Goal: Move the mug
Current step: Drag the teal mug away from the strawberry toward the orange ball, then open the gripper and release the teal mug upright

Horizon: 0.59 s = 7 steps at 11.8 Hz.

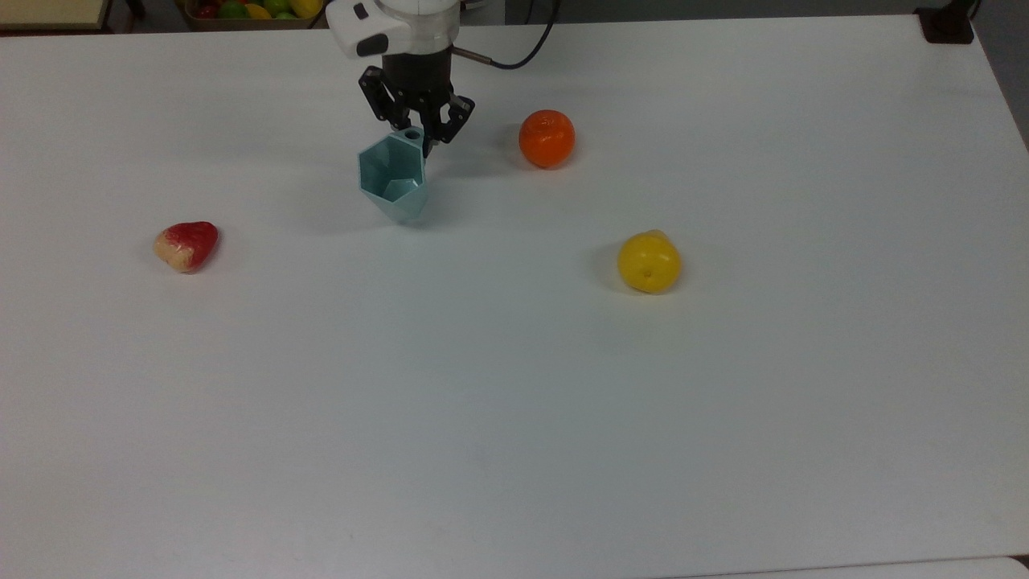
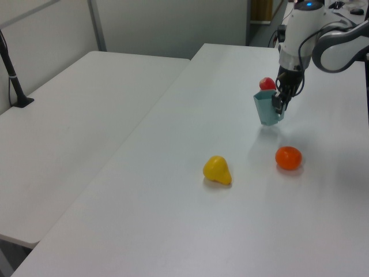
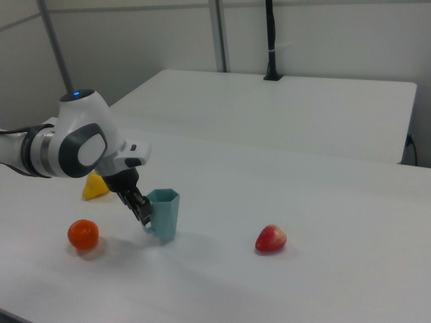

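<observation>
The pale blue-green faceted mug hangs upright at or just above the white table, left of centre near the far edge in the top view. I cannot tell whether its base touches the table. My gripper is shut on the mug's handle from above. In the left view the mug sits in front of a red strawberry, with the gripper at its right side. The right view has the mug between an orange and the strawberry, and the gripper on the handle.
An orange fruit lies just to the top view's right of the mug, a yellow fruit farther right and nearer, and a red strawberry to the left. A bin of fruit stands beyond the far edge. A second table adjoins.
</observation>
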{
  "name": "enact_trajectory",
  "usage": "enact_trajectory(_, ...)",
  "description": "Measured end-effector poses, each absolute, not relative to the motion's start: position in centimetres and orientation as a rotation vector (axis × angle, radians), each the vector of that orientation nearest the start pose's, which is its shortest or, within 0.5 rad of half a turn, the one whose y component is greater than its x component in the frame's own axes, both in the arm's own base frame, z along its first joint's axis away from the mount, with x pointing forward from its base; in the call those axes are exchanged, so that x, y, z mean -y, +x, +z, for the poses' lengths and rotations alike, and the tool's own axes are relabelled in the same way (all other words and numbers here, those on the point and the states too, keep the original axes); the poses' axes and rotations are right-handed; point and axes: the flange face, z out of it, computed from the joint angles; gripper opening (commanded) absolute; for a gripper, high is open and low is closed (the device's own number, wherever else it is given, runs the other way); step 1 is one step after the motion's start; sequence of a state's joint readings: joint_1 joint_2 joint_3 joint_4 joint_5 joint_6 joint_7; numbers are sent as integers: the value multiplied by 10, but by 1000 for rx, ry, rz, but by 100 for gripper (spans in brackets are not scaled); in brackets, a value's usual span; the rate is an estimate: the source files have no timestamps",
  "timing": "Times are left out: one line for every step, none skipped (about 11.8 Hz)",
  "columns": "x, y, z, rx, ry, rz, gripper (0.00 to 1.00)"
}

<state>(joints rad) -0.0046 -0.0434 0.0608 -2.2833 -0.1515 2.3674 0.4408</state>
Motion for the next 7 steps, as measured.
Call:
enact_trajectory(-29, 523, 374, -444, -3189, -220, 6)
enact_trajectory(-30, 526, 369, -432, -3195, -217, 7)
enact_trajectory(-32, 528, 368, -420, -3205, -222, 10)
enact_trajectory(-35, 530, 367, -419, -3225, -235, 24)
enact_trajectory(-38, 532, 367, -434, -3233, -245, 53)
enact_trajectory(-38, 532, 367, -441, -3235, -247, 89)
enact_trajectory(-38, 532, 365, -450, -3234, -243, 100)
